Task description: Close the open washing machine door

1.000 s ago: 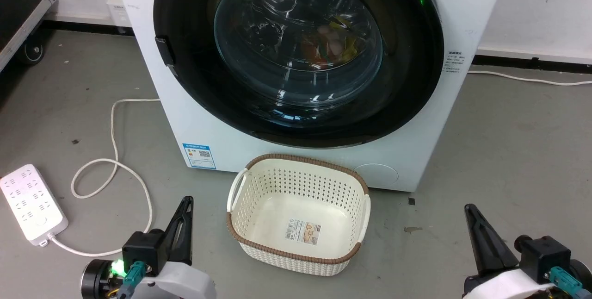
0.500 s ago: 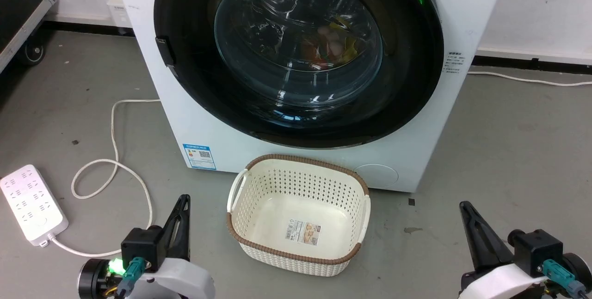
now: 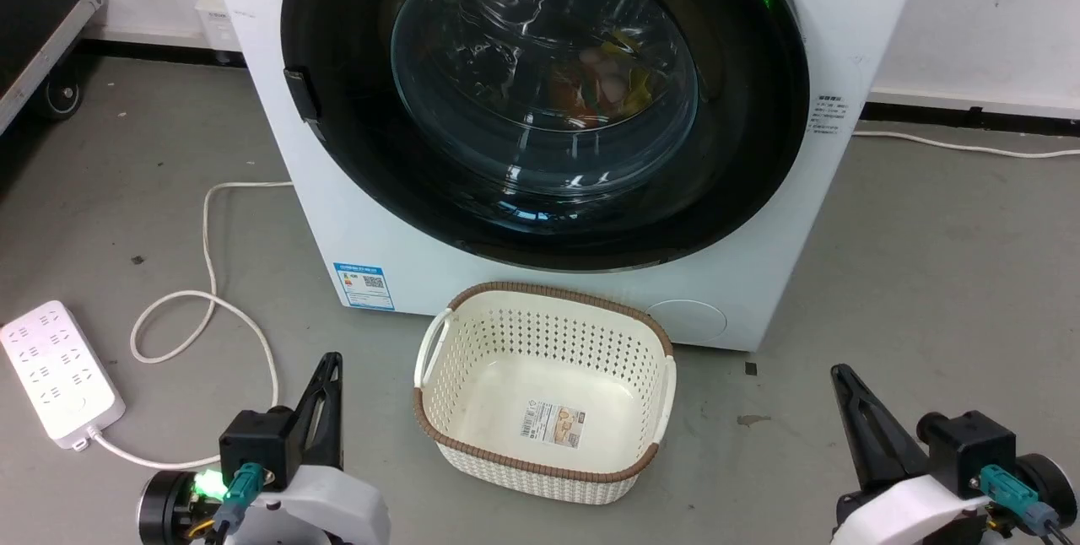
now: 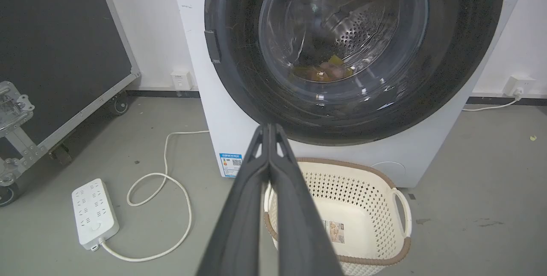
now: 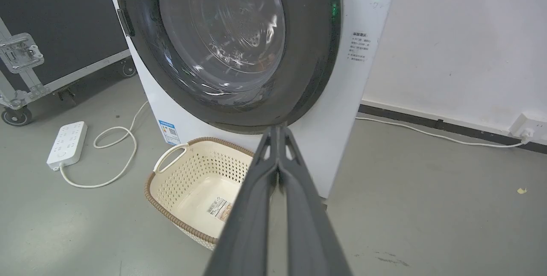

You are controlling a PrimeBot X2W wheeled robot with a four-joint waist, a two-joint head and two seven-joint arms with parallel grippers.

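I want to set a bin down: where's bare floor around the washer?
Widest free patch: floor right of the washer and basket, up to the wall cable. A narrower strip lies between basket and cord. Crowded: left side, with cord and power strip.

Head camera looks steeply down, close in, on the washing machine door (image 3: pixel 544 89) and the basket (image 3: pixel 548 330). Both wrist cameras sit lower, facing that same door and basket: left nearly square-on, right slanting in from the right.

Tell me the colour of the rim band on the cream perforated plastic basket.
Brown, on the cream perforated plastic basket; clearest in the head view.
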